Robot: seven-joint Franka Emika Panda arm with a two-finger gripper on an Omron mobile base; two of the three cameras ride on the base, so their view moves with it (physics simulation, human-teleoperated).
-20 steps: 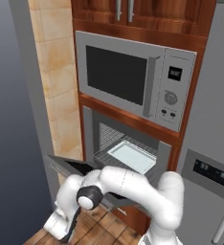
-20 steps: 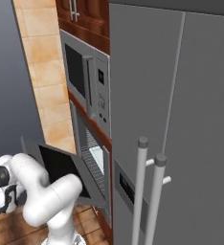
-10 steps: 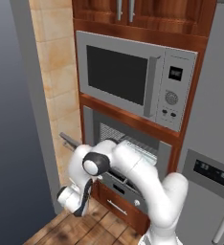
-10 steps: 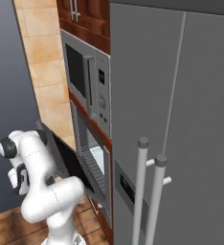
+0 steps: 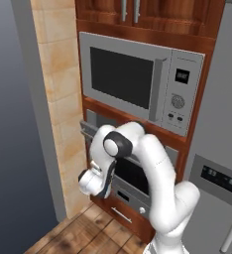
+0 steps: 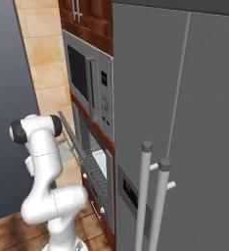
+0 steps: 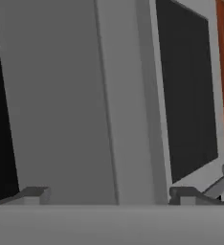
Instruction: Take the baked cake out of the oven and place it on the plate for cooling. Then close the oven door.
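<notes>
Gripper (image 7: 106,194) has its fingers spread wide with nothing between them, right up against the oven door (image 7: 104,100). The door stands nearly shut, tilted slightly out from the oven (image 6: 94,162) beyond it; the microwave (image 5: 138,82) sits higher up.

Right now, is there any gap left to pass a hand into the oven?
Only a narrowing wedge between the oven door, tilted nearly shut, and the oven front, where the rack shows. The arm crowds the door's outer face; the gripper is open against it.
</notes>
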